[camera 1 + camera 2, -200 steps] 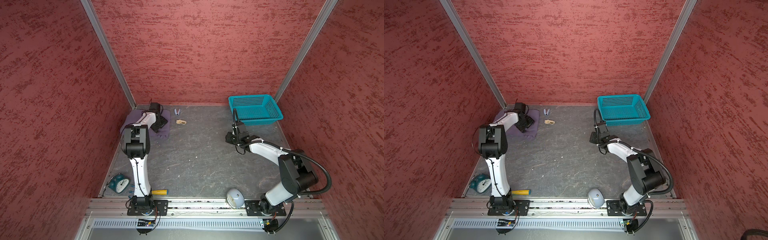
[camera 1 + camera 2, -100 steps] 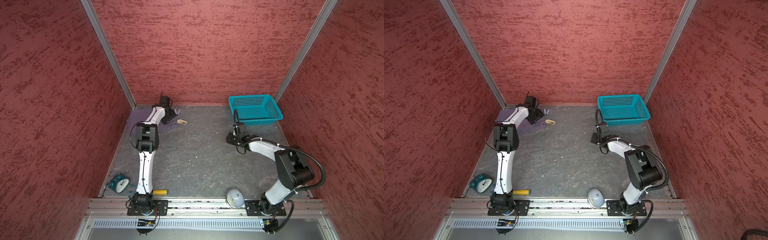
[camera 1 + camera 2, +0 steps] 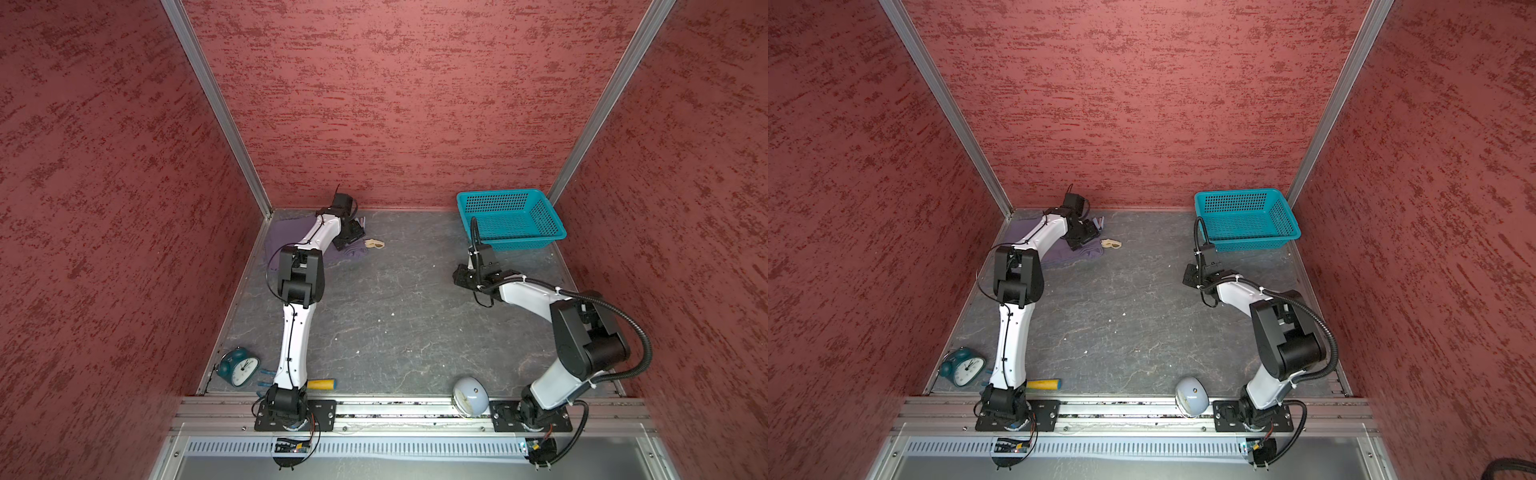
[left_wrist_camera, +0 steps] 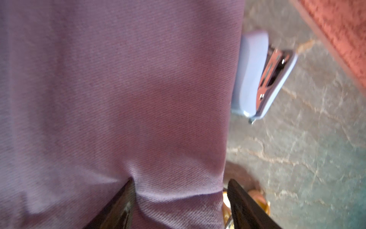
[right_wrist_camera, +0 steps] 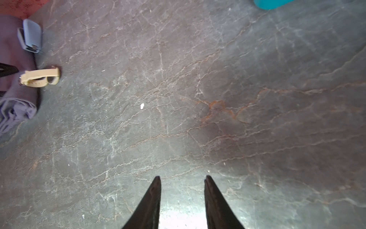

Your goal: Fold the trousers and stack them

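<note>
The trousers (image 3: 286,241) (image 3: 1054,254) are a muted purple heap in the far left corner of the table. My left gripper (image 3: 351,235) (image 3: 1086,237) rests low on their right edge. In the left wrist view the purple cloth (image 4: 118,99) fills the left and middle of the picture. The left gripper (image 4: 180,180) is open wide: one fingertip (image 4: 126,194) presses a crease into the cloth, and the other stands just past the cloth's edge. My right gripper (image 3: 459,276) (image 3: 1190,276) (image 5: 182,176) hovers open over bare table, with nothing between its fingers.
A pale blue stapler (image 4: 253,79) (image 5: 31,35) and a beige watch (image 3: 375,244) (image 5: 39,77) lie against the trousers' right edge. A teal basket (image 3: 511,220) stands at the back right. An alarm clock (image 3: 239,368), a yellow-handled tool (image 3: 322,384) and a grey dome (image 3: 469,397) sit along the front.
My left arm has stretched out and swung its gripper rightward across the trousers to their right edge near the back wall. The right arm has barely moved.
</note>
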Controlling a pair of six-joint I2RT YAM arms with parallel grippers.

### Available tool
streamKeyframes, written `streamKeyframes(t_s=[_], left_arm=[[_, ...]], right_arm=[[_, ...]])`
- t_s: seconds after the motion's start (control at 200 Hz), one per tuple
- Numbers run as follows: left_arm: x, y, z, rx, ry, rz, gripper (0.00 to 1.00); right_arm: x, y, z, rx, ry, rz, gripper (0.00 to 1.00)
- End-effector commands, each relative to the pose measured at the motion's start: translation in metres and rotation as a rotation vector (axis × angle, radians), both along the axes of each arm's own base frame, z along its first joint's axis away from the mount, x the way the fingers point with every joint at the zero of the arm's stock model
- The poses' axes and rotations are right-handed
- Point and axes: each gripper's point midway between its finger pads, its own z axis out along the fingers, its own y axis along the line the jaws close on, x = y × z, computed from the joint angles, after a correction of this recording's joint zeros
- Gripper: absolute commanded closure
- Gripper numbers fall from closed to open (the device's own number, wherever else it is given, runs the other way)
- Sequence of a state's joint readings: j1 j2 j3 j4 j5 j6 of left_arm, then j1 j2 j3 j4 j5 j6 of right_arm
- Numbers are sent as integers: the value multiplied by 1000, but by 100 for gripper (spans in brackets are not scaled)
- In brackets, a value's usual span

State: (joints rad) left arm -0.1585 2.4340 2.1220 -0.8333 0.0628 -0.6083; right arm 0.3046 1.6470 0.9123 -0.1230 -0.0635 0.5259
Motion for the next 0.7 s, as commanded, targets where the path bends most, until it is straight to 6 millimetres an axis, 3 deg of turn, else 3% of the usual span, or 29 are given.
streamKeyframes(t_s=[0.0, 0.08, 0.095, 0.105, 0.195, 0.22, 0.391, 0.401, 0.416, 0.431, 0.546, 0.691], left_arm=[[-28, -2, 20, -18, 46, -19, 23], [-35, 10, 56, 1, -12, -6, 15], [-38, 12, 63, 5, -24, -7, 3], [-39, 13, 68, 7, -34, -7, 0], [-55, 30, 119, 38, -130, 10, 1], [-60, 35, 135, 42, -163, 17, 1], [-119, 78, 222, 134, -416, 88, 1], [-124, 80, 224, 141, -427, 92, 1], [-131, 85, 228, 155, -449, 106, 1], [-137, 89, 231, 166, -471, 117, 1], [-189, 115, 248, 220, -656, 180, 1], [-247, 153, 251, 319, -833, 343, 1]], right_arm=[[1, 0, 26, 23, -70, 12, 62], [1, -5, 42, -3, -109, 20, 62], [1, -5, 46, -10, -118, 23, 62], [2, -6, 49, -15, -126, 22, 62], [4, -14, 76, -66, -203, 25, 54], [4, -17, 94, -75, -252, 21, 51], [2, -54, 149, -196, -405, -117, 32], [1, -56, 152, -201, -415, -129, 28], [0, -61, 155, -213, -426, -148, 7], [-1, -65, 159, -223, -439, -168, 2], [-12, -95, 181, -302, -532, -298, 1], [-19, -116, 195, -445, -619, -326, 1]])
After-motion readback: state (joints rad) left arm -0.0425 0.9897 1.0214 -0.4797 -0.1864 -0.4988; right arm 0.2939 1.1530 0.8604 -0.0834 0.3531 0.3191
